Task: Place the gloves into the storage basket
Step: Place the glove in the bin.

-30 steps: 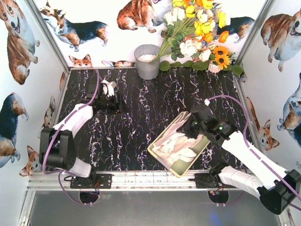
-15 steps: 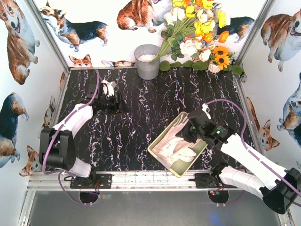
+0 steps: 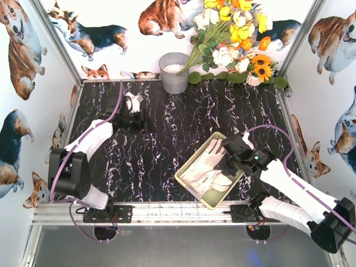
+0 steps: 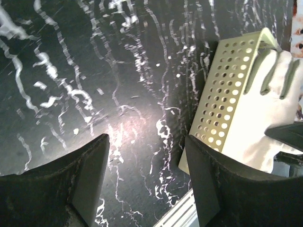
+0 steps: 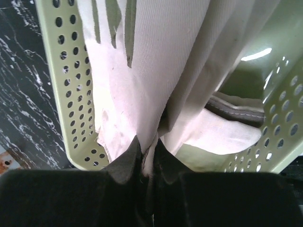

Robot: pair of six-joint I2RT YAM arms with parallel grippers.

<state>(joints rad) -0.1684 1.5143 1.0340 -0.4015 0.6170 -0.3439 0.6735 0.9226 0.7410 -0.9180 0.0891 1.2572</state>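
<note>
The storage basket point(image 3: 214, 201), a pale yellow-green perforated tray, sits at the near right of the black marbled table. Cream-white gloves point(image 3: 207, 167) lie in it. My right gripper point(image 3: 227, 160) hangs over the basket's right side. In the right wrist view it point(image 5: 147, 150) is shut on a fold of one glove point(image 5: 161, 56), which drapes down inside the basket. A second glove with a grey cuff point(image 5: 236, 111) lies below. My left gripper point(image 3: 140, 120) is at the far left, open and holding nothing point(image 4: 147, 142). From there the basket point(image 4: 227, 94) and a glove point(image 4: 270, 109) show at the right.
A round grey bucket point(image 3: 174, 71) stands at the back centre, beside a bunch of artificial flowers point(image 3: 233, 39) at the back right. An aluminium rail point(image 3: 167, 211) runs along the near edge. Corgi-print walls close in both sides.
My right gripper has dipped lower and nearer over the basket with the glove still pinched, laying more of it inside. The left gripper has shifted slightly to the right.
</note>
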